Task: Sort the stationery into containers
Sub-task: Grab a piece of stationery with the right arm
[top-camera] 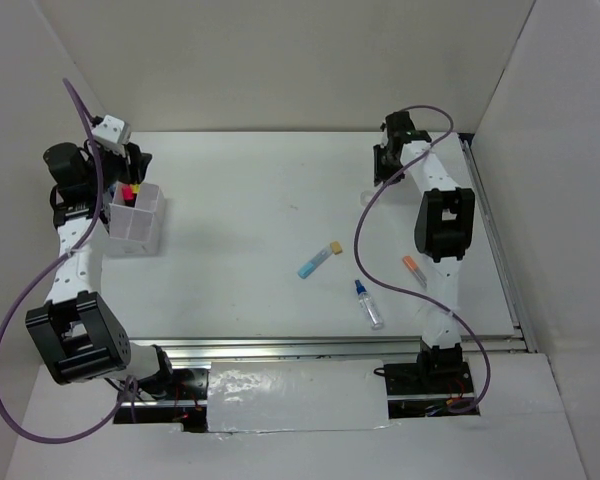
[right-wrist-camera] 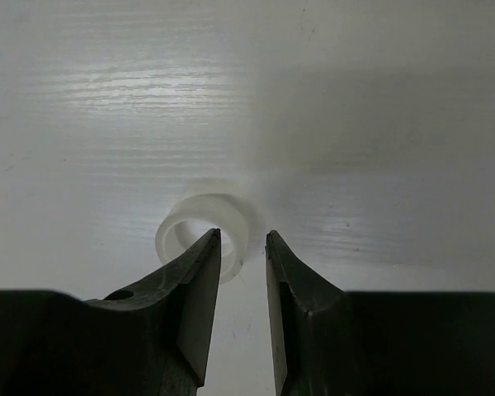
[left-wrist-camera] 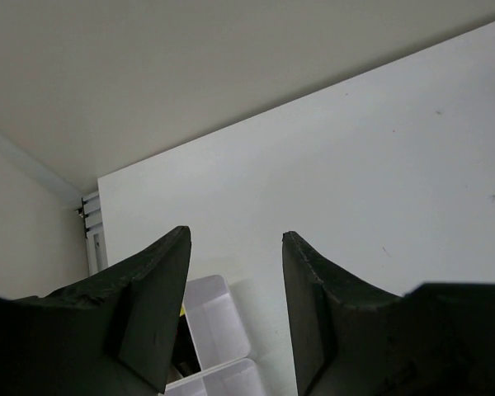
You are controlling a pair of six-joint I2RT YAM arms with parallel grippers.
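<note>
My right gripper, low centre in its wrist view, has its jaws narrowly parted astride the right wall of the clear tape ring on the table. I judge the ring light, slick and springy, so I'd pinch that wall. My left gripper hangs spread above the organizer box.

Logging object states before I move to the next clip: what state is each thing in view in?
Left hand: open, empty, above the box.
Right hand: narrowly open, astride the tape ring's wall.
Translucent white plastic organizer box: upright, holding pink- and yellow-capped items.
Clear tape ring: on the table.
Light-blue marker with a yellow cap: capped, lying loose.
Blue-capped clear bottle: capped, on its side.
Orange-capped tube: capped, lying loose.
</note>
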